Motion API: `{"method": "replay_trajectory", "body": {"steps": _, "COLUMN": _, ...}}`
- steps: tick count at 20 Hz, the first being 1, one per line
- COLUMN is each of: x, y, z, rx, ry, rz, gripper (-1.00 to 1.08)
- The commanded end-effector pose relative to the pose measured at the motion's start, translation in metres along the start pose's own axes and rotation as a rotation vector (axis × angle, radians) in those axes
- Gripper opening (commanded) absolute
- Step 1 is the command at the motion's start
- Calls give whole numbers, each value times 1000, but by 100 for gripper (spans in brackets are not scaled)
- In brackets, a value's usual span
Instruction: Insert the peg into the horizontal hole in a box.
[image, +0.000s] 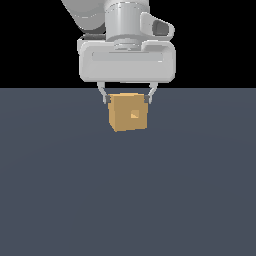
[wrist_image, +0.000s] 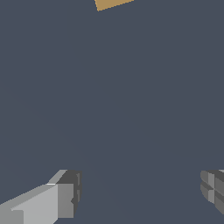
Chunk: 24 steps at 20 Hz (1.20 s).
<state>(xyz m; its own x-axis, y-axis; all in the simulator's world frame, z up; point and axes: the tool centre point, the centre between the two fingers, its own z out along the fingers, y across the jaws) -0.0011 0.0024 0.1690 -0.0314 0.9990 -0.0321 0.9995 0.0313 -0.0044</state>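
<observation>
The box (image: 128, 112) is a tan cube resting on the dark grey floor, and the hole (image: 134, 114) is a small square opening in the face turned toward the exterior view. My gripper (image: 126, 99) hangs in front of the box in that view, with one finger (image: 105, 96) showing past each upper corner. In the wrist view the gripper (wrist_image: 140, 194) is open with only bare floor between its fingers (wrist_image: 65, 197), and just a corner of the box (wrist_image: 111, 3) shows at the frame edge, well apart from them. The peg is out of view in both frames.
The flat dark grey floor (image: 128, 200) spreads around the box in every direction. No other object shows on it.
</observation>
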Motion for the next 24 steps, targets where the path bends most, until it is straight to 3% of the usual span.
{"method": "replay_trajectory", "body": {"steps": 1, "x": 0, "y": 0, "z": 0, "rx": 0, "ry": 0, "rz": 0, "gripper": 100}}
{"method": "replay_trajectory", "body": {"steps": 5, "x": -10, "y": -1, "z": 3, "rx": 0, "ry": 1, "rz": 16, "gripper": 100}}
{"method": "replay_trajectory", "body": {"steps": 10, "x": -51, "y": -5, "z": 15, "rx": 0, "ry": 3, "rz": 79, "gripper": 100}}
{"method": "replay_trajectory", "body": {"steps": 16, "x": -135, "y": -23, "z": 41, "rx": 1, "ry": 9, "rz": 214, "gripper": 100}}
{"method": "replay_trajectory", "body": {"steps": 24, "x": -266, "y": -75, "z": 86, "rx": 2, "ry": 20, "rz": 433, "gripper": 100}}
